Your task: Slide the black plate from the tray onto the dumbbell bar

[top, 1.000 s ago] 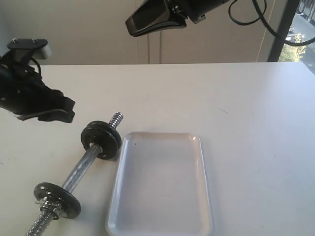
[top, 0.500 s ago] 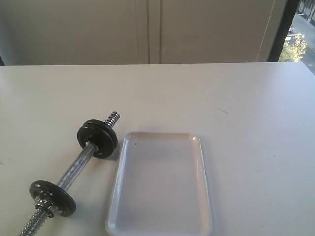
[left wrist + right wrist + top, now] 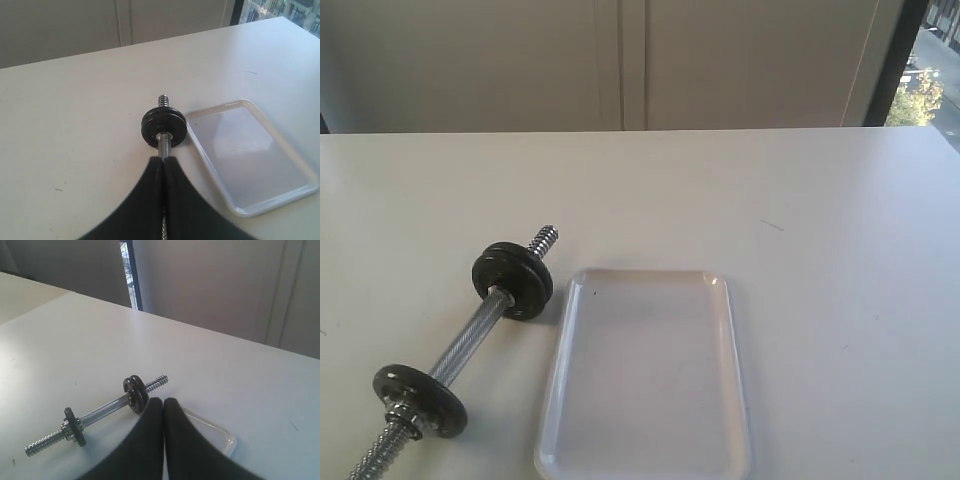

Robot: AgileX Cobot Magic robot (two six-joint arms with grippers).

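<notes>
The dumbbell bar (image 3: 470, 336) lies slanted on the white table, left of the tray (image 3: 650, 380), which holds nothing. Two black discs (image 3: 512, 281) sit pressed together on the bar beside its far threaded end. I cannot tell which of them is the black plate. A third disc (image 3: 420, 400) sits by the silver nut at the near end. Neither arm shows in the exterior view. My left gripper (image 3: 163, 159) is shut and empty above the bar (image 3: 164, 145). My right gripper (image 3: 163, 401) is shut and empty, well above the paired discs (image 3: 134, 392).
White table with a pale wall (image 3: 620, 60) behind it and a window (image 3: 930, 60) at the far right. The tray's near rim (image 3: 640, 472) reaches almost to the bottom edge of the exterior view.
Both arms have left the exterior view: the left gripper from the left side, the right one from the top. The dumbbell has shifted slightly to the left.
</notes>
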